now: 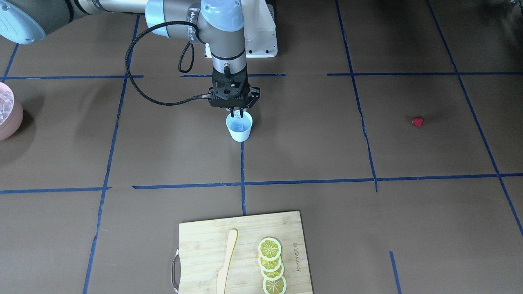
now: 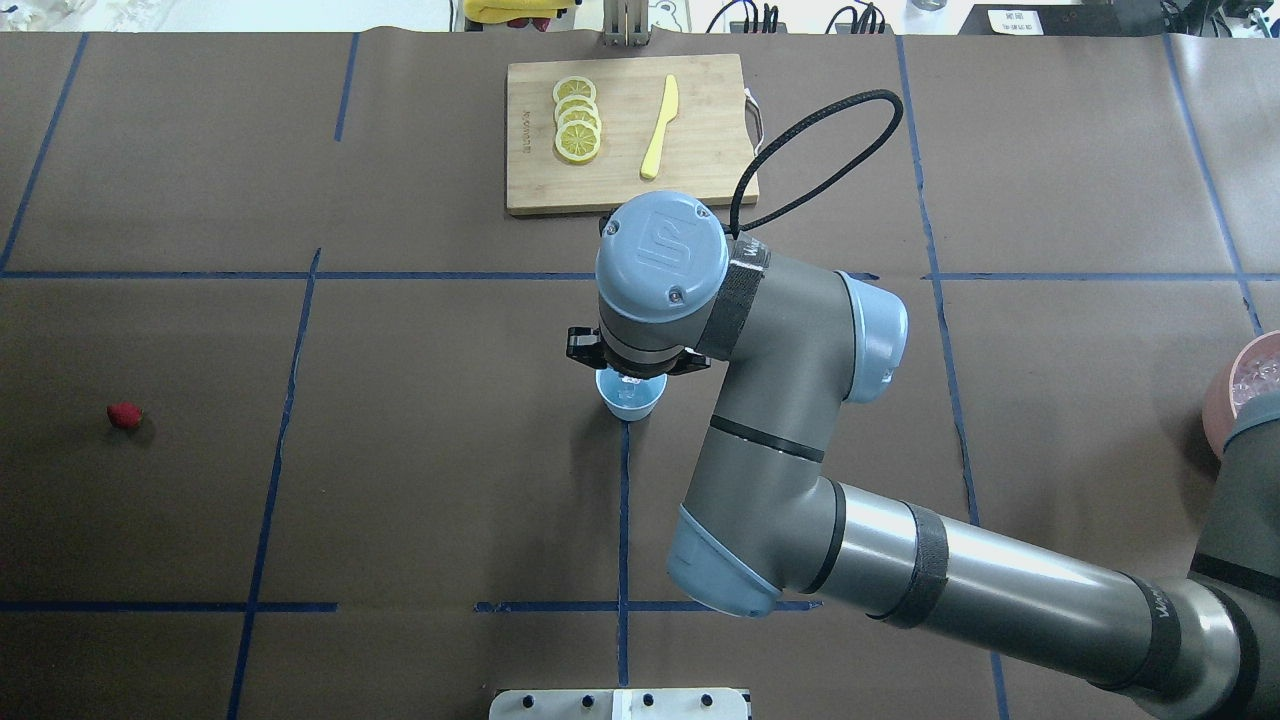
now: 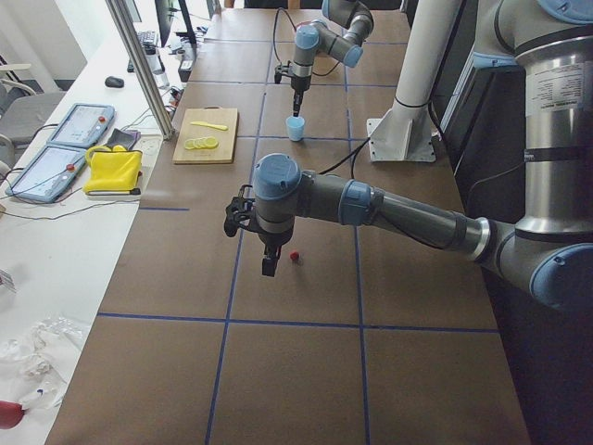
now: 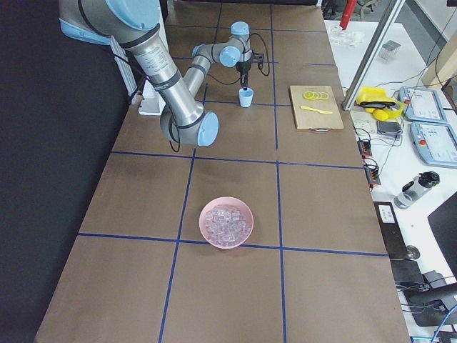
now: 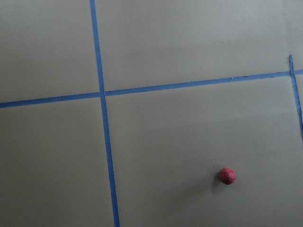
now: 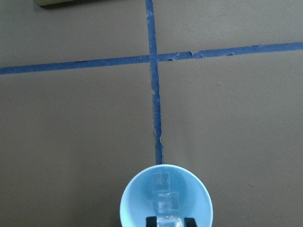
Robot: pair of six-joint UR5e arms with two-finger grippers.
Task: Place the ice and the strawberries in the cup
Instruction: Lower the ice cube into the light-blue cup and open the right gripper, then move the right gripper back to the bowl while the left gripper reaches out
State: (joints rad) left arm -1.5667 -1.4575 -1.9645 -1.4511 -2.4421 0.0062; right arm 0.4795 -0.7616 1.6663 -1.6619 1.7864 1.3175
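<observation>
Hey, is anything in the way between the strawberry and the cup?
Nothing on the table: only its bare surface lies between the strawberry and the cup. But the right claw hangs right over the cup's mouth, an ice cube between its fingers, blocking a drop from above.

Cup (image 2: 630,398) mid-table (image 2: 400,500), ice (image 6: 166,202) in it, right tool (image 1: 238,112) just above. Strawberry (image 2: 124,414) far off on robot's left. Bowl (image 4: 226,221) of ice at right end. Board (image 2: 630,180) beyond cup; lemon slices (image 2: 577,120) and knife (image 2: 659,128) on it.
</observation>
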